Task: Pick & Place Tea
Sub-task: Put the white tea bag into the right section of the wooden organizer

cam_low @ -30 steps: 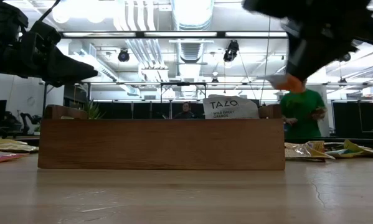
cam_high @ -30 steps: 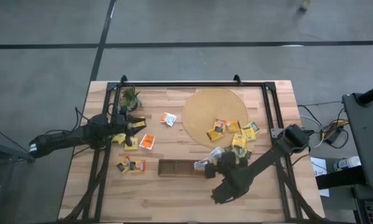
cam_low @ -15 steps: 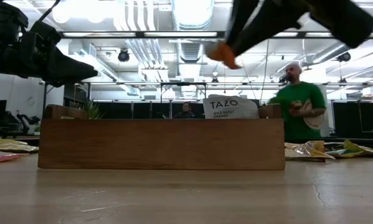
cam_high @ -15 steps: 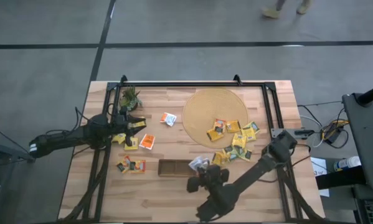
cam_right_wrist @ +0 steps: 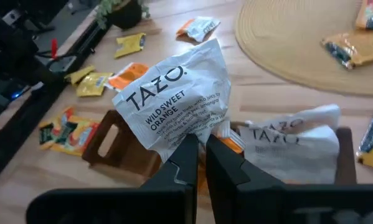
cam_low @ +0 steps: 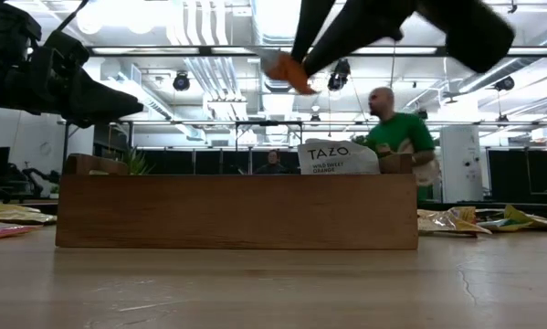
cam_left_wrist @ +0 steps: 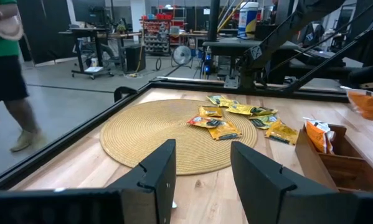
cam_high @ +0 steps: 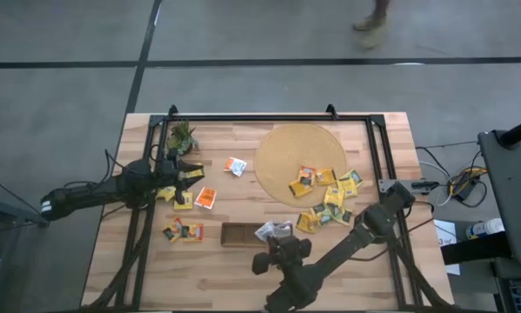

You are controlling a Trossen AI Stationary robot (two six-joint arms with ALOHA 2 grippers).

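Observation:
My right gripper (cam_right_wrist: 202,152) is shut on a white-and-orange tea sachet (cam_right_wrist: 174,106) printed TAZO, above the dark brown tray (cam_high: 243,235); the low view shows the sachet (cam_low: 287,71) high over the tray (cam_low: 236,210). A second white sachet (cam_right_wrist: 292,140) stands inside the tray near its right end. Several yellow sachets (cam_high: 325,187) lie on and beside the round mat (cam_high: 302,156). My left gripper (cam_high: 186,178) hovers open over yellow and orange sachets (cam_high: 206,197) at the table's left; its wrist view (cam_left_wrist: 202,180) looks across the mat. My right gripper pinches the white-and-orange sachet by its crumpled lower edge (cam_right_wrist: 195,134) between the two fingers (cam_right_wrist: 185,163). The arm comes slanting from the table's right near side. The sachet is lifted clear over the tray and stands up beyond the fingertips.
A small green plant (cam_high: 182,135) stands at the far left corner. More sachets lie near the tray's left end (cam_high: 183,230) and left of the mat (cam_high: 236,165). A black frame (cam_high: 269,117) rims the table. A person in green (cam_low: 396,137) walks behind.
My right gripper has carried the sachet toward the table's left, from the tray's right end to over its middle, and has risen somewhat. It has stayed shut on the sachet. A person behind the table has walked across.

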